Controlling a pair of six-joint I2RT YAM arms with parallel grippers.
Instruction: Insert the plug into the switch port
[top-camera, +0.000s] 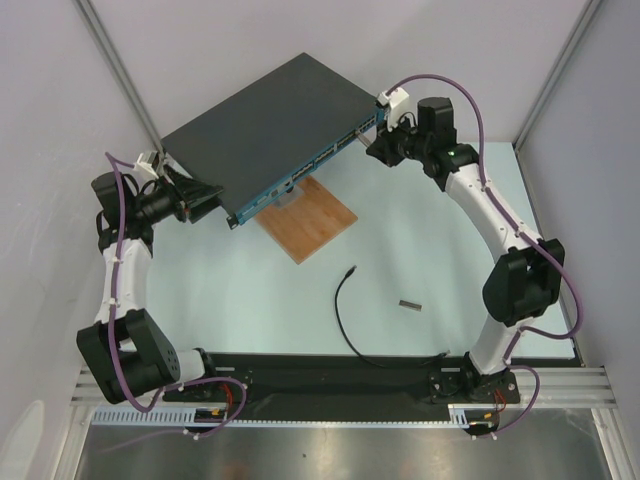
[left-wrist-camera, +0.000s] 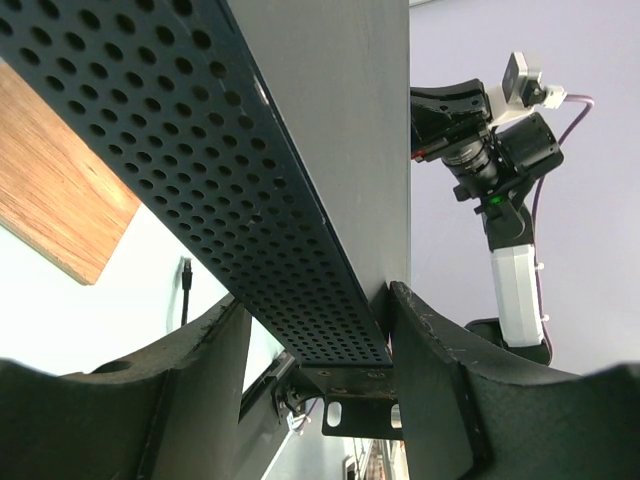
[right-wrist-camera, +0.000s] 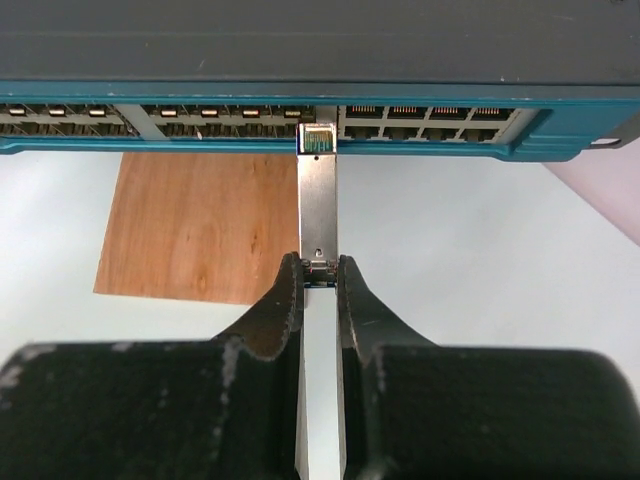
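A small black tip on a thin black cable (top-camera: 343, 320) lies loose on the table with no gripper near it; it also shows in the left wrist view (left-wrist-camera: 186, 266). The switch (top-camera: 270, 110) is a flat dark-grey box with a teal front strip (right-wrist-camera: 200, 146) of ports. My left gripper (left-wrist-camera: 315, 300) is clasped on the switch's perforated left end (left-wrist-camera: 250, 200). My right gripper (right-wrist-camera: 319, 262) is shut on the plug, a grey metal piece (right-wrist-camera: 318, 200). That piece's far end sits at a switch port (right-wrist-camera: 318, 138).
A brown wooden board (top-camera: 308, 218) lies under the switch's front edge. A second short grey metal piece (top-camera: 410, 303) rests on the table right of the cable. Grey walls stand close behind the switch and to the left and right.
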